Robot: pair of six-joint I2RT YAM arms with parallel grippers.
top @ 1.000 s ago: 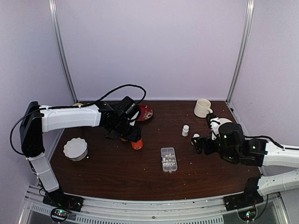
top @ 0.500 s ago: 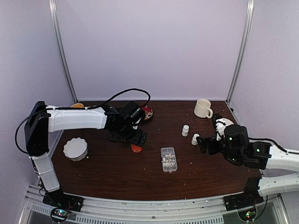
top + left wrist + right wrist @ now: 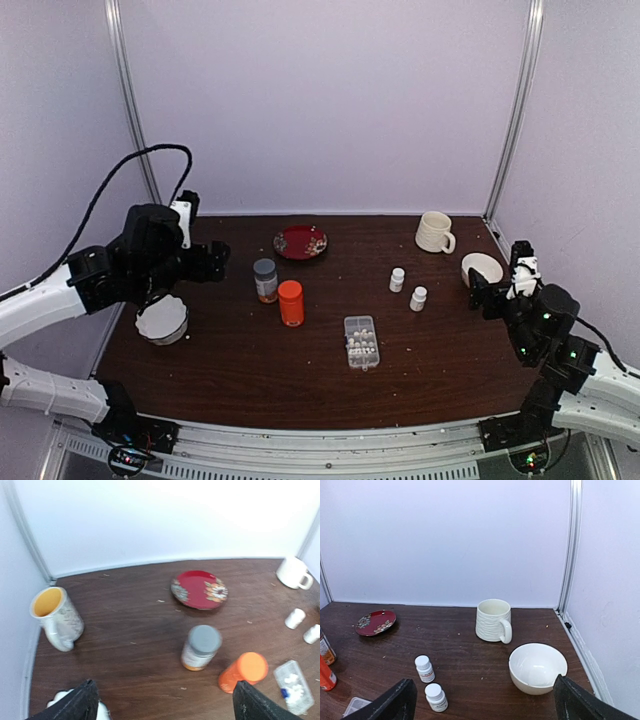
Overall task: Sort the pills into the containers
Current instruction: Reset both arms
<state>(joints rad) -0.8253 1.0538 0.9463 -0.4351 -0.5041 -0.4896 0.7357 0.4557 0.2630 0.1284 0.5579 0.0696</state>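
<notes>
The clear organizer box point(image 3: 361, 342) lies flat near the middle of the table, with whitish pills point(image 3: 363, 345) in some of its cells. It also shows at the lower right of the left wrist view, the organizer box point(image 3: 295, 686) holding pills point(image 3: 294, 680), and only a corner of the box point(image 3: 356, 706) shows in the right wrist view. My left gripper point(image 3: 213, 263) hovers at the table's left, open and empty, well away from the box. My right gripper point(image 3: 482, 293) sits at the far right, also open and empty. In the wrist views both the left gripper point(image 3: 167, 705) and the right gripper point(image 3: 485, 705) have their jaws spread wide.
A grey-capped bottle point(image 3: 265, 280) and an orange bottle point(image 3: 291, 302) stand left of the box. Two small white bottles point(image 3: 398, 279) point(image 3: 418, 298) stand to its right. A red plate point(image 3: 301, 242), cream mug point(image 3: 434, 232), white bowl point(image 3: 482, 268), scalloped bowl point(image 3: 162, 319) and yellow-lined mug point(image 3: 55, 617) ring the table.
My left gripper opened and let go of the orange bottle, which now stands by the grey-capped one, and the arm pulled back left. The right arm drew back to the right.
</notes>
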